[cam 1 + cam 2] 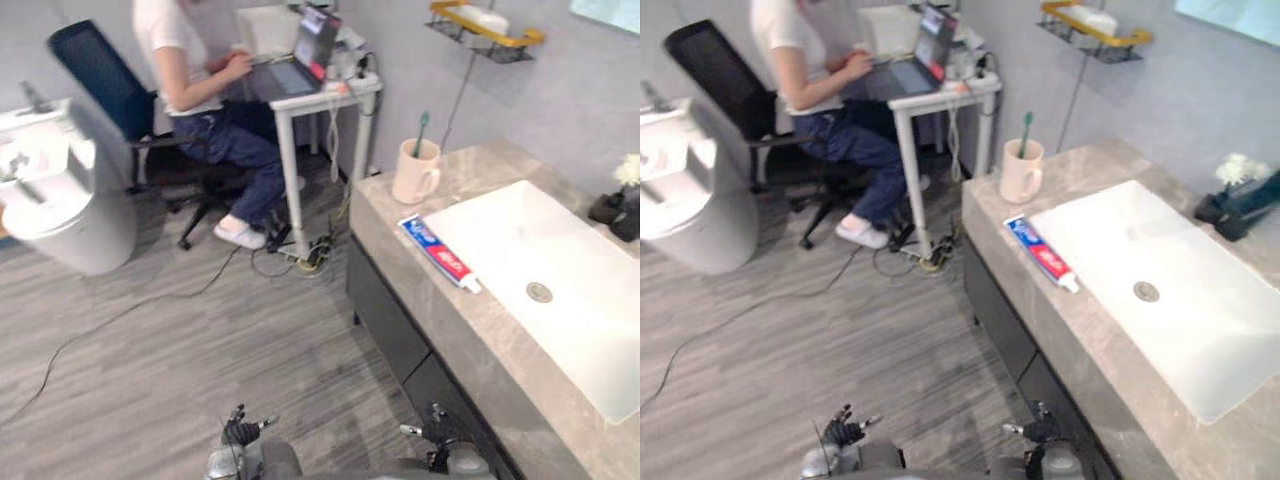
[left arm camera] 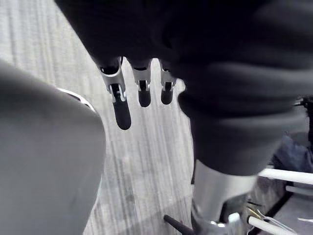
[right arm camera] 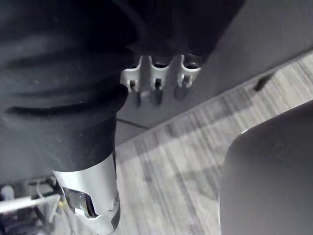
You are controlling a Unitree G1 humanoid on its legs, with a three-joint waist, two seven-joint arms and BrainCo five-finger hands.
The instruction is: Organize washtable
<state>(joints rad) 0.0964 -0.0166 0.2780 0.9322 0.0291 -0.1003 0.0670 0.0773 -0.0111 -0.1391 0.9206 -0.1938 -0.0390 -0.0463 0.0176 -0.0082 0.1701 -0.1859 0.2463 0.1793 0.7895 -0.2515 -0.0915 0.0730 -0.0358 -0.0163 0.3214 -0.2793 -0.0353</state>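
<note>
Prob. nothing done yet: toothpaste [image 1: 440, 252] loose on tabletop [image 1: 380, 205] mid-right, near mug [image 1: 414, 172] w/ toothbrush [image 1: 421, 128]. Left hand [image 1: 240, 432] & right hand [image 1: 437, 428] at frame bottom, fingers straight, relaxed, empty.

A seated person [image 1: 195, 75] types at a laptop [image 1: 303, 55] on a small white desk [image 1: 289, 150], in a dark office chair [image 1: 95, 75]. Cables [image 1: 305, 255] tangle on the grey plank floor [image 1: 200, 340] by the desk's leg. A white toilet [image 1: 60, 215] stands to the left. A yellow-railed shelf [image 1: 487, 30] hangs on the wall.
</note>
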